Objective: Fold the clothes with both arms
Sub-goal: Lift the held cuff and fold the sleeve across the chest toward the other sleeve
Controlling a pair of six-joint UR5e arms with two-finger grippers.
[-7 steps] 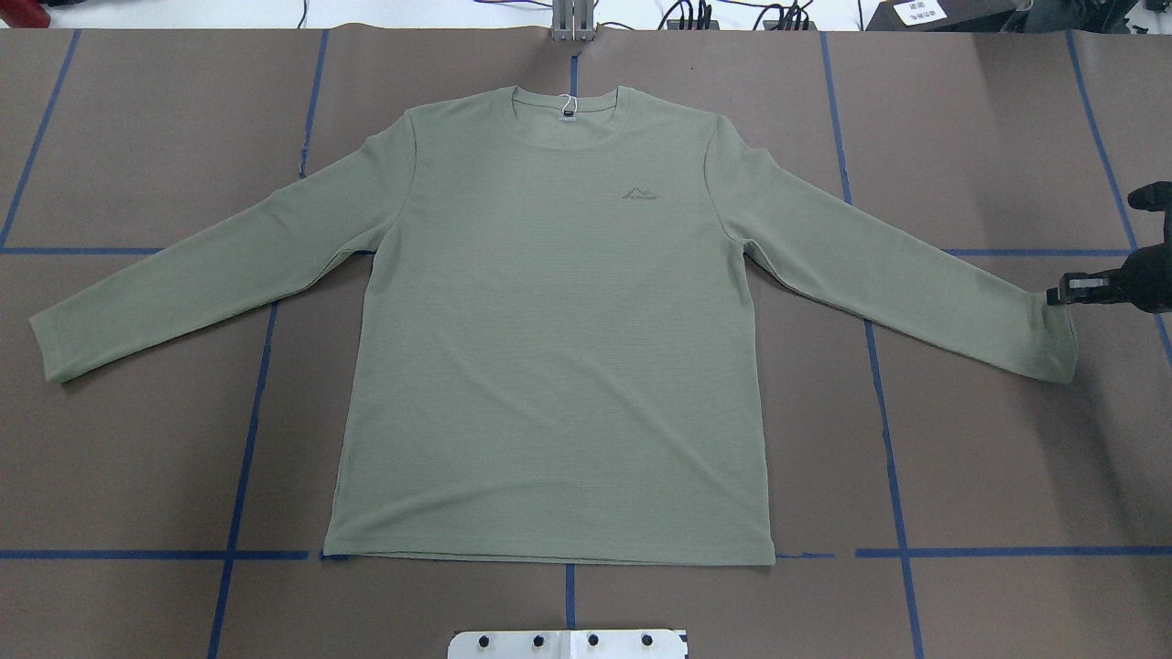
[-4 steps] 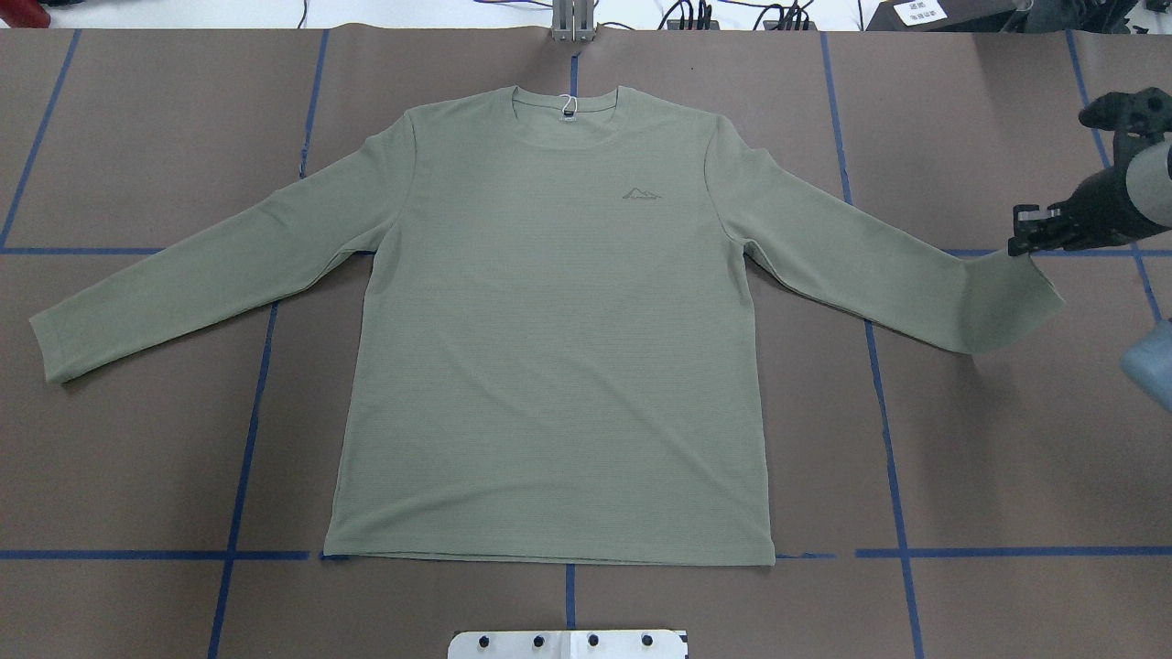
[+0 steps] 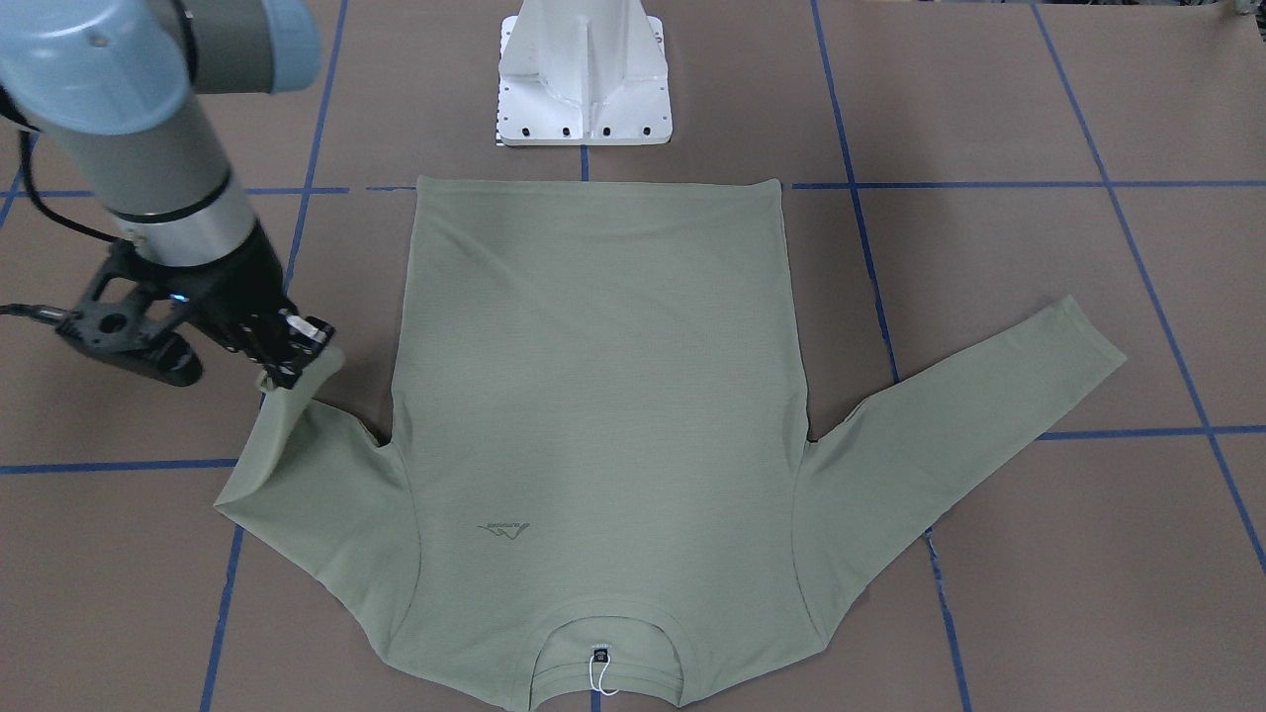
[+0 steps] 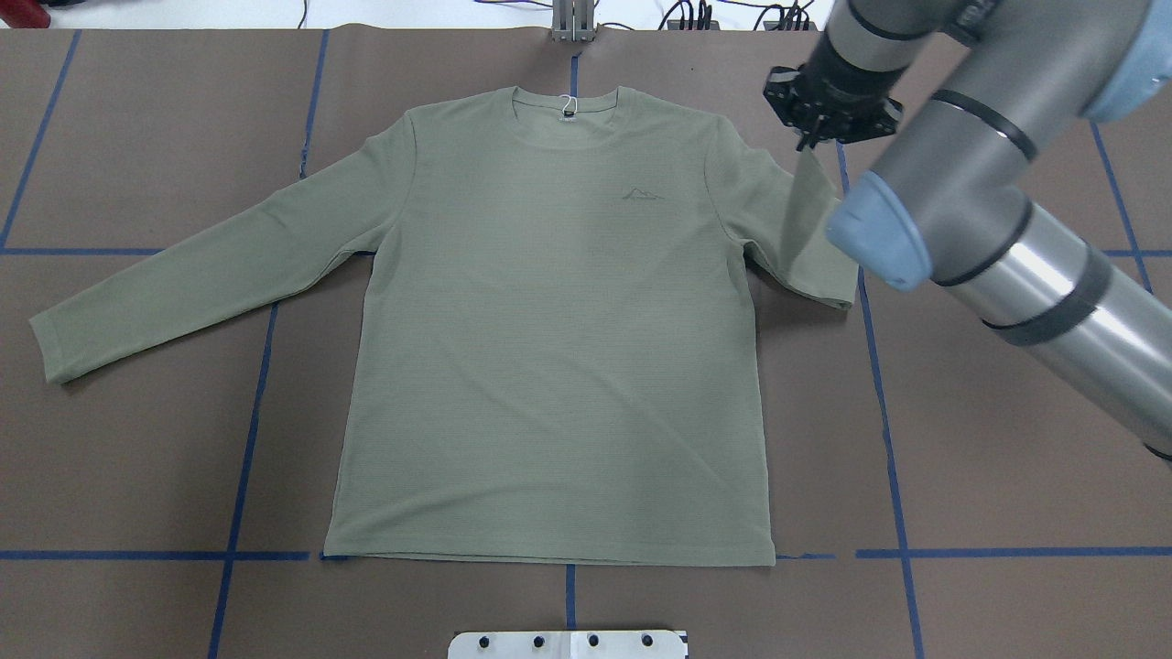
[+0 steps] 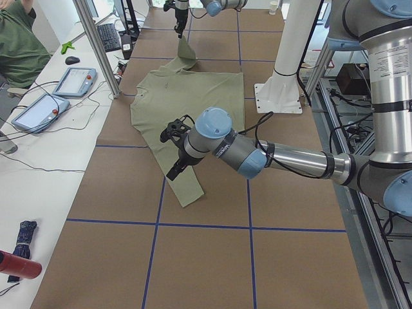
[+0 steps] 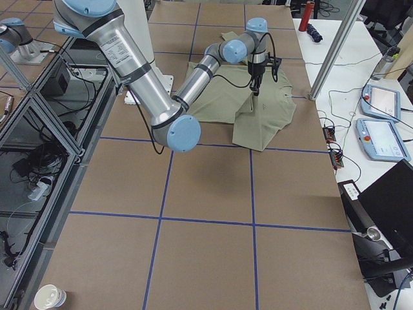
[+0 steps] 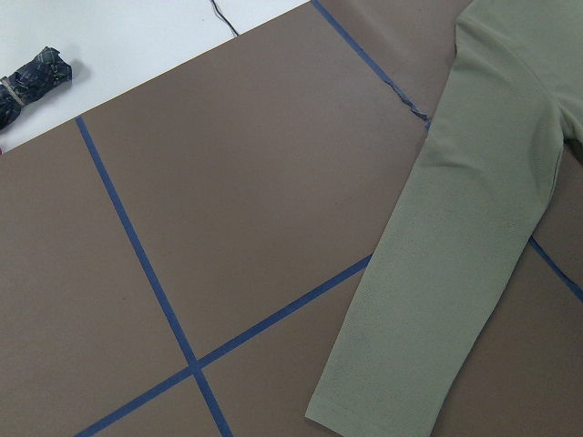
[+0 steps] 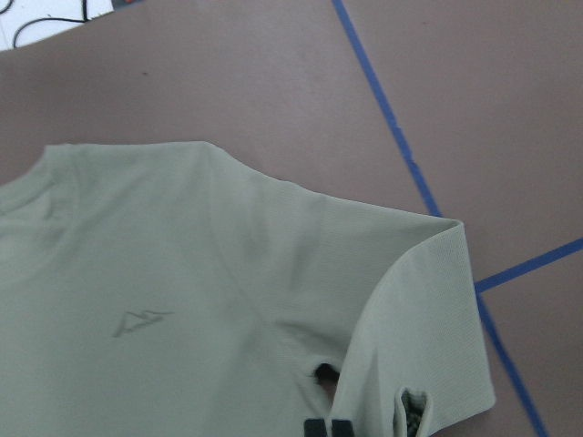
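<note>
The pale sage-green shirt point(image 4: 549, 320) lies flat and face up on the brown table, collar at the far edge. My right gripper point(image 4: 818, 137) is shut on the cuff of its right sleeve point(image 4: 797, 220). It holds the cuff raised beside the right shoulder, so the sleeve is doubled back on itself. The front-facing view shows the same grip by the right gripper point(image 3: 292, 361), and the right wrist view shows fabric pinched at its fingertips point(image 8: 410, 410). The left sleeve point(image 4: 183, 284) lies stretched out flat. My left gripper point(image 5: 175, 168) hovers above that sleeve; I cannot tell whether it is open or shut.
The white pedestal base point(image 3: 586, 79) stands just in front of the hem. Blue tape lines point(image 4: 243, 439) cross the table. A person in green point(image 5: 19, 45) and teach pendants point(image 5: 74, 80) are at a side table. A paper cup point(image 6: 50, 297) sits on the table.
My right gripper has carried the right cuff up off the table and from the far right edge in toward the shoulder. The sleeve now folds back on itself.
</note>
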